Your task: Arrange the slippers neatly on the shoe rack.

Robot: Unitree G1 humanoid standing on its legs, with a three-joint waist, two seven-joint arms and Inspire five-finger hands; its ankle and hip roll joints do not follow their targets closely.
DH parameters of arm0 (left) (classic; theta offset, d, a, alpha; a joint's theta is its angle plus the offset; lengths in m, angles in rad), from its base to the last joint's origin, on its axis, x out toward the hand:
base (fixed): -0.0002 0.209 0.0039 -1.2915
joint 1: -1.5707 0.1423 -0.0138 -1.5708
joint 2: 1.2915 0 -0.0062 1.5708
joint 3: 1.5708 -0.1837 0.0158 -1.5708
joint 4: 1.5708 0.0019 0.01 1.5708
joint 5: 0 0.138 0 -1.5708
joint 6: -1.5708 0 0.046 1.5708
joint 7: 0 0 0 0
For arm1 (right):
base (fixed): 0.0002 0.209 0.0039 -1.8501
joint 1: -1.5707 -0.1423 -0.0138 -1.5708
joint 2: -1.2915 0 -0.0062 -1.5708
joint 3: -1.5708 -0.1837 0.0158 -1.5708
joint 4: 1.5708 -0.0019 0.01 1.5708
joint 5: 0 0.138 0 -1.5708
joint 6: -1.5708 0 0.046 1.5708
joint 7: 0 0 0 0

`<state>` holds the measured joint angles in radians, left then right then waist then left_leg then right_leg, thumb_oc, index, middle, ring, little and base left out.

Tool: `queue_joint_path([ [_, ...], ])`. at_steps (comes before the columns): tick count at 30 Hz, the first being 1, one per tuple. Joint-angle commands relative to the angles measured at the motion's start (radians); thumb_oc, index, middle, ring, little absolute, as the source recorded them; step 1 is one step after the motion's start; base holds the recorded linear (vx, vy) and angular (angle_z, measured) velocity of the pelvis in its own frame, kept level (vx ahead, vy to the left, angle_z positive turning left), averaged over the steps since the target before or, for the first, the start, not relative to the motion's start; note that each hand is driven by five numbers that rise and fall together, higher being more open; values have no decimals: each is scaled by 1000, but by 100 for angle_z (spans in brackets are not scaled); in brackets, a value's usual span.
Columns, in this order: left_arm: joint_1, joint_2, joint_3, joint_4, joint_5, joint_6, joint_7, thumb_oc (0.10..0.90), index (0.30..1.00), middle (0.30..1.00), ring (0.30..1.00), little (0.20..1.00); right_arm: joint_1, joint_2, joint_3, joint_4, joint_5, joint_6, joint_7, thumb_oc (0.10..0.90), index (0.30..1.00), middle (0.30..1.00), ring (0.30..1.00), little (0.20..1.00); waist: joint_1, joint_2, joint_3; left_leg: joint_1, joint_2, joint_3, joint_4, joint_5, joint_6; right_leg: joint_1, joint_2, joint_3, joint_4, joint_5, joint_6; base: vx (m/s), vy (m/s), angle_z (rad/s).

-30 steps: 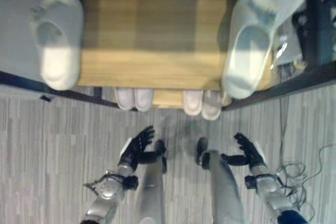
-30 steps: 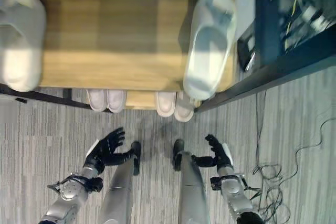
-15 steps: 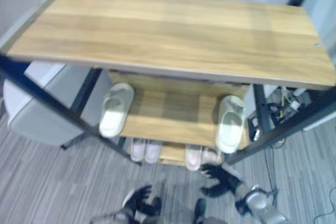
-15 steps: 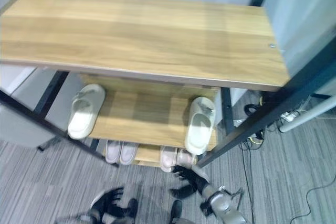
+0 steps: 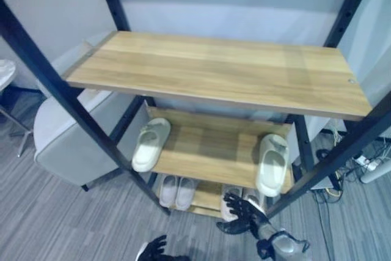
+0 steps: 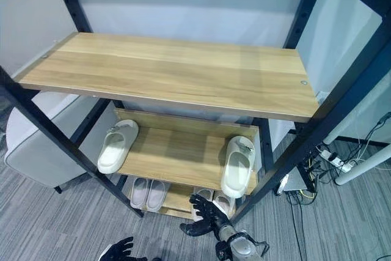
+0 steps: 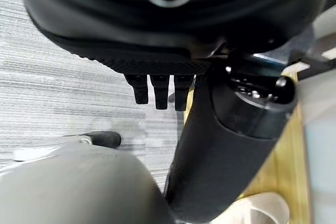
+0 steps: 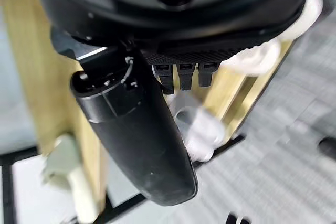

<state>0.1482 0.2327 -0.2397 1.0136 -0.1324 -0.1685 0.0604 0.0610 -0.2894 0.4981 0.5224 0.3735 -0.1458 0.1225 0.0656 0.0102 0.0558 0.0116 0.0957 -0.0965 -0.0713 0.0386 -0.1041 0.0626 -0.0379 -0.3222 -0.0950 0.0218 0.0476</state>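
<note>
Pale slippers (image 5: 151, 144) (apart) on shoe rack (image 5: 214, 157)

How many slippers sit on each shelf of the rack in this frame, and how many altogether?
Top shelf: 0 slippers.
Middle shelf: 2 pale greenish slippers, one at the left end and one at the right end, far apart.
Bottom shelf: 4 whitish slippers, a left pair and a right pair partly behind the right hand.
Total: 6 slippers.

On the shoe rack (image 6: 177, 84) before me, one slipper (image 6: 117, 145) lies at the middle shelf's left end and another slipper (image 6: 237, 165) at its right end. Two pairs (image 6: 147, 193) sit side by side on the bottom shelf. A chair (image 5: 67, 142) stands left of the rack.
</note>
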Motion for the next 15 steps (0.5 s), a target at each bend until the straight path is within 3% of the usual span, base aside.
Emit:
queue_joint_path([
  [1,-52,-18,-42,31,34,-34,13,800,900,900,900,900,-65,12,1,-134,110,-61,26,800,900,900,900,900,11,-15,-10,-22,-31,-1,-16,32,-20,25,0,30,31,-99,33,3,0,7],
  [9,-64,-21,-50,52,34,-31,23,800,900,900,900,900,-178,14,116,-294,236,-43,83,800,900,900,900,900,30,-19,-18,-14,-29,3,-16,26,-19,34,-3,34,23,-92,35,-4,2,1],
  [15,-64,-22,-53,54,37,-27,32,800,900,900,900,900,-247,0,96,-389,255,-65,55,800,900,900,900,900,34,-19,-25,-6,-29,6,-16,23,-17,41,-3,37,23,-94,35,9,11,4],
])
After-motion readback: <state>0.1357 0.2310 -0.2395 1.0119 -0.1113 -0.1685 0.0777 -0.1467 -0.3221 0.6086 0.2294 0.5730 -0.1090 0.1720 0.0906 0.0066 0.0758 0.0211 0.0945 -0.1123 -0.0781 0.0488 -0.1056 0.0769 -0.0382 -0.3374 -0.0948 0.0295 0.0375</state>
